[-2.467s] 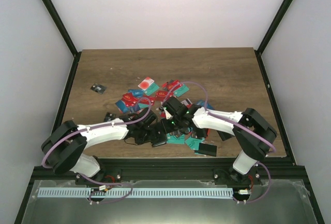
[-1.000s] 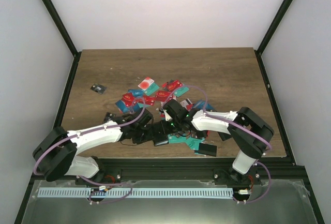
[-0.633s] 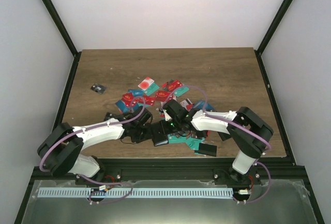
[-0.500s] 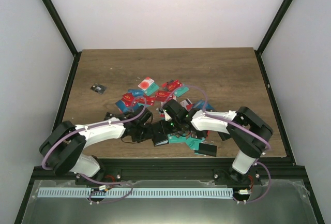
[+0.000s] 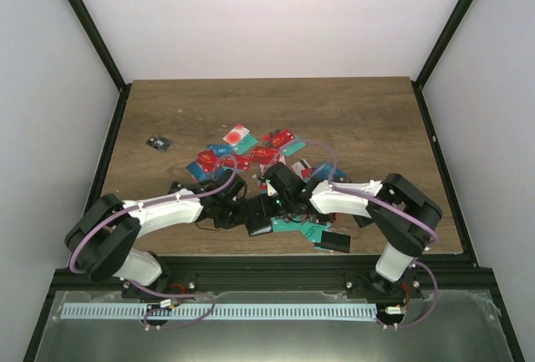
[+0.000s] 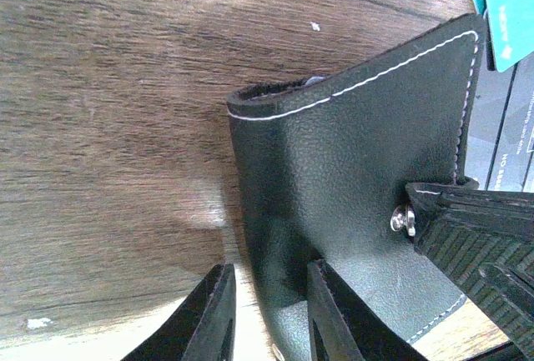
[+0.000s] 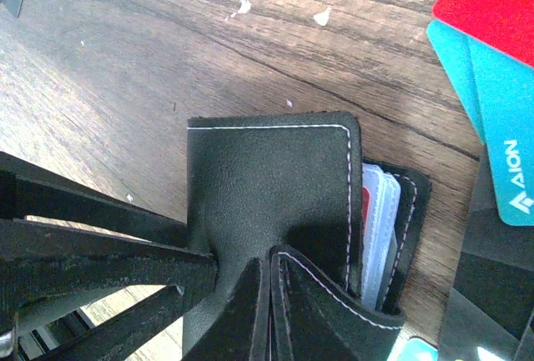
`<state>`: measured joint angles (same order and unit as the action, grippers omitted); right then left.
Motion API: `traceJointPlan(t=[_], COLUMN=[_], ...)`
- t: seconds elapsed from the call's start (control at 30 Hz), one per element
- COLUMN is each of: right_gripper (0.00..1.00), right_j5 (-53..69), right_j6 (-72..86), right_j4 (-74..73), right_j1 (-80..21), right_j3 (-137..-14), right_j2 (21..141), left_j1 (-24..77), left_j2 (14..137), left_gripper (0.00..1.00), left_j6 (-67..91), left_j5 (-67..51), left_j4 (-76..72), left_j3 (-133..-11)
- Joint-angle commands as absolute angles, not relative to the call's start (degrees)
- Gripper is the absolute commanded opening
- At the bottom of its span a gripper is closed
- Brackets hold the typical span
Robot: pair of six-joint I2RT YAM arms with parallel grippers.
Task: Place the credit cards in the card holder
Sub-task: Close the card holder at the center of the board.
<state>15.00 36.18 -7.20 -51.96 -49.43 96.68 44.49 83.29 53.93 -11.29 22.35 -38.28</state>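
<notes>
The card holder (image 7: 267,182) lies low and central in the overhead view; the right gripper (image 7: 269,254) pinches its cover flap, jaws pressed together; the left gripper (image 6: 269,266) straddles its edge, jaws slightly apart, grip unclear; beyond, credit cards (image 5: 251,155) lie scattered on the table (image 5: 368,111).

The black, white-stitched card holder (image 6: 350,152) lies on the wooden counter (image 6: 108,127). The left tool (image 6: 269,273) straddles its lower-left edge, fingers narrowly apart. The ribbed right tool (image 6: 434,215) presses beside a silver snap stud (image 6: 403,221). A teal card (image 6: 511,11) shows at the top right.
</notes>
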Motion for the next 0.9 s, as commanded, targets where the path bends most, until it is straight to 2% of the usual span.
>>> traceJointPlan(t=[0.0,0.53,0.87], right_gripper=[0.01,0.01,0.01], right_j5=[8.0,-5.0,-6.4], right_j6=[37.9,45.4,48.5], right_j4=[-11.3,-19.0,-16.0], right_j1=[-54.0,-62.9,-63.6], right_j3=[-45.6,-45.9,-38.9], right_j2=[102.6,109.1,102.0], left_j1=[44.4,44.3,43.4], left_j2=[84.7,84.3,85.0], left_gripper=[0.26,0.26,0.25], left_j6=[53.4,52.5,51.0], left_j5=[-11.1,-12.5,-13.0], left_j4=[18.4,16.4,15.8], left_j3=[-36.9,-35.2,-35.1])
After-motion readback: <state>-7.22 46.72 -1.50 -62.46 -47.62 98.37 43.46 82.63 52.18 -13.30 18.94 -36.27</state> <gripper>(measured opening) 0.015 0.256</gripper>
